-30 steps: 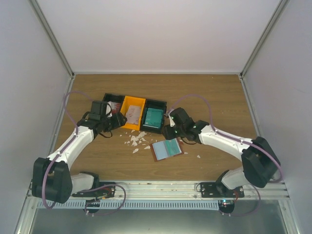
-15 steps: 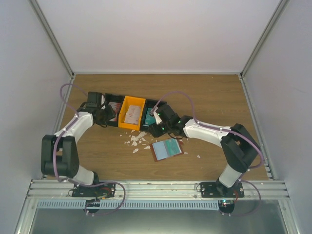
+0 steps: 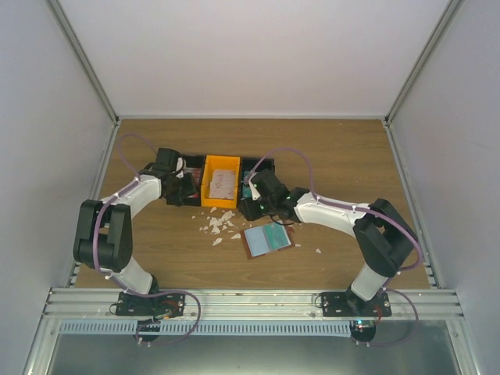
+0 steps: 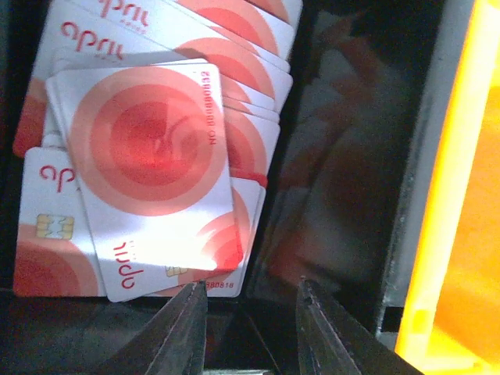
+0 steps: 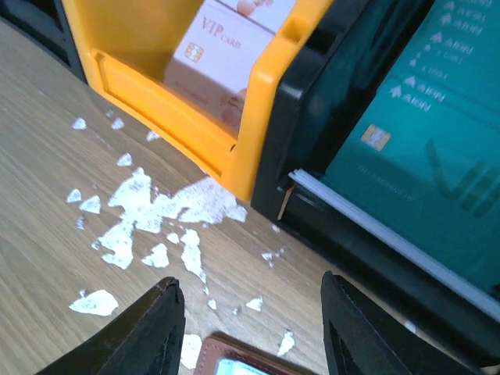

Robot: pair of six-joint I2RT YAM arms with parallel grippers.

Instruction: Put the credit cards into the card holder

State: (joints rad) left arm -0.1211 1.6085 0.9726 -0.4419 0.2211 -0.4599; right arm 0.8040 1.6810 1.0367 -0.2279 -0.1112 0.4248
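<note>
White credit cards with a red round mark (image 4: 148,156) lie fanned in the left black bin (image 4: 344,156). My left gripper (image 4: 251,291) hangs low inside this bin, at the near edge of the stack. Its jaws stand a little apart, open, with nothing between them. Teal credit cards (image 5: 422,156) fill the right black bin (image 5: 312,117). A pale card (image 5: 223,51) lies in the orange bin (image 5: 266,94). The reddish-brown card holder (image 3: 267,238) lies open on the table. My right gripper (image 5: 250,285) is open above the wood, between the card holder's edge (image 5: 234,366) and the bins.
Small white scraps (image 5: 156,203) litter the wood in front of the orange bin (image 3: 219,181). The bins stand in a row at mid-table. Grey walls close the table (image 3: 351,156) on three sides, and a metal rail (image 3: 250,297) runs along the near edge.
The left arm has reached forward and down into the left black bin, and its jaws have narrowed. The right gripper has shifted left toward the bins' near edge.
</note>
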